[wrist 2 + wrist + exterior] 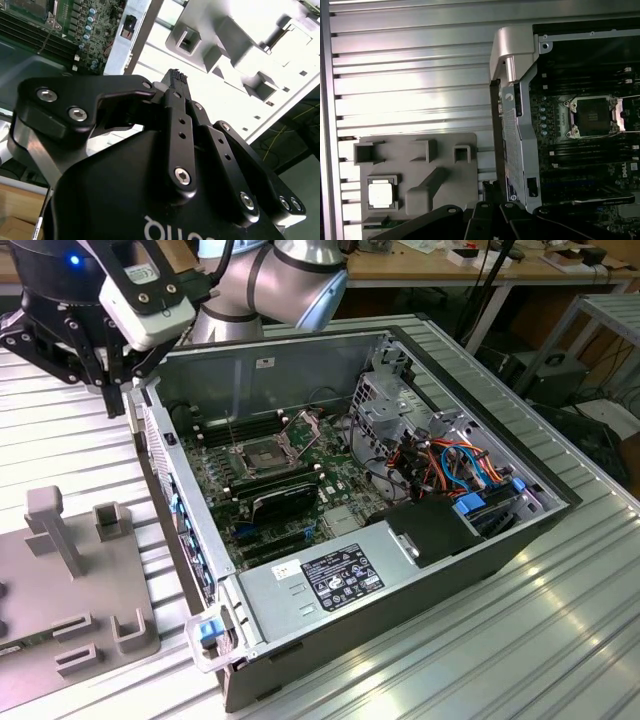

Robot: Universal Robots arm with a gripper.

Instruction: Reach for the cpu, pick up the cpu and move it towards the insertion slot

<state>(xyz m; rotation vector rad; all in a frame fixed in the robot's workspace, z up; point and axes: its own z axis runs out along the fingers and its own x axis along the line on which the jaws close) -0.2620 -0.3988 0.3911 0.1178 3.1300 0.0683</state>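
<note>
1. In the exterior view, the gripper (pixel 112 400) hangs above the ribbed worktop (pixel 500 640), at the far corner of the open computer case (pixel 250 365) on the exterior view's left. The insertion slot (pixel 262 453) sits inside the case with its load plate raised and its dark centre bare. The grey fixture (pixel 70 580) lies nearer to us on the exterior view's left, and we cannot make out the chip on it here.

2. In the second wrist view, the gripper (pixel 174 76) shows its fingers (pixel 180 125) drawn together to one tip, clenched on nothing that we can see. Beyond them lies the pale fixture (pixel 240 55).

3. In the first wrist view, the cpu (pixel 381 193) rests flat in a square recess of the fixture (pixel 440 150), with nothing touching it. The gripper (pixel 489 186) is about over the strip between the fixture's edge and the case wall – well apart from the cpu, which sits at the fixture's other end, with a raised post between the two. The insertion slot (pixel 590 117) lies open inside the case, on the other side of the fingers from the cpu.

4. We judge the task barely begun – the reach is not complete, and both the grasp and the carry toward the slot are left.
</note>
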